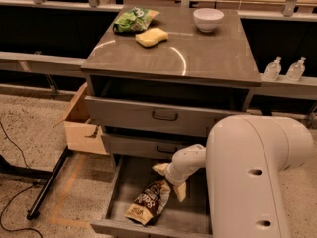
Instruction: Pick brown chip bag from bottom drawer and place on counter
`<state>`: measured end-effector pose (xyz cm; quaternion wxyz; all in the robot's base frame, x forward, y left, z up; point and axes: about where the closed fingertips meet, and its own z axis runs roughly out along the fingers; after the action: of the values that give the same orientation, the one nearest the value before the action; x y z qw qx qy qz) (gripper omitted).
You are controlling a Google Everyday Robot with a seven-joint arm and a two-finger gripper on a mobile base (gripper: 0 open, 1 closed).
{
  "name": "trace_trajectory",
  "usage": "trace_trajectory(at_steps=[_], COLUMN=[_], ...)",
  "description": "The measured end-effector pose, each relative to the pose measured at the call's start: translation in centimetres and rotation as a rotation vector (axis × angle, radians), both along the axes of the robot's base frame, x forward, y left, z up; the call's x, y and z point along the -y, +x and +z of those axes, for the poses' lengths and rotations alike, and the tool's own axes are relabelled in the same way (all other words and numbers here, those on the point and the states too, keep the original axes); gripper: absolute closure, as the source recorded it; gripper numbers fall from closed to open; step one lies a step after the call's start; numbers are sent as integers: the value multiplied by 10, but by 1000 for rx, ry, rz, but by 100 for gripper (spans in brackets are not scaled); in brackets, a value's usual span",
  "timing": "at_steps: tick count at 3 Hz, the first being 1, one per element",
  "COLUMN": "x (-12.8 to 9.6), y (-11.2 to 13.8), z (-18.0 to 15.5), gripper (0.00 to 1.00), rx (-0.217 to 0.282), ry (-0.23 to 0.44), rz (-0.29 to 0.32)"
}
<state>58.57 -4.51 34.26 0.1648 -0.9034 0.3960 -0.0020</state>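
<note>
The brown chip bag (148, 203) lies on the grey floor of the pulled-out bottom drawer (126, 180), with its tan end towards the drawer front. My gripper (170, 181) reaches down into the drawer, just above and to the right of the bag's upper end. Its two tan fingers (161, 168) are spread open and hold nothing. My white arm fills the lower right and hides the drawer's right side. The counter (208, 56) is the glossy grey-brown top of the cabinet.
On the counter stand a green chip bag (131, 20), a yellow sponge (151, 36) and a white bowl (208, 19). The two upper drawers are slightly ajar. A cardboard box (81, 125) and a black stand leg (49, 182) are at the left. Two bottles (283, 68) stand on the right ledge.
</note>
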Motion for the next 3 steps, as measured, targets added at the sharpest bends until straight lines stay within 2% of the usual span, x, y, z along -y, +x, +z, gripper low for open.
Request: trace_trajectory(at_steps=[1, 2, 3], x=[-3, -5, -24], y=[2, 4, 7], z=[0, -18, -50], gripper=[0, 0, 0], rx=[11, -1, -17], ry=[10, 48, 75], rz=[-4, -24, 25])
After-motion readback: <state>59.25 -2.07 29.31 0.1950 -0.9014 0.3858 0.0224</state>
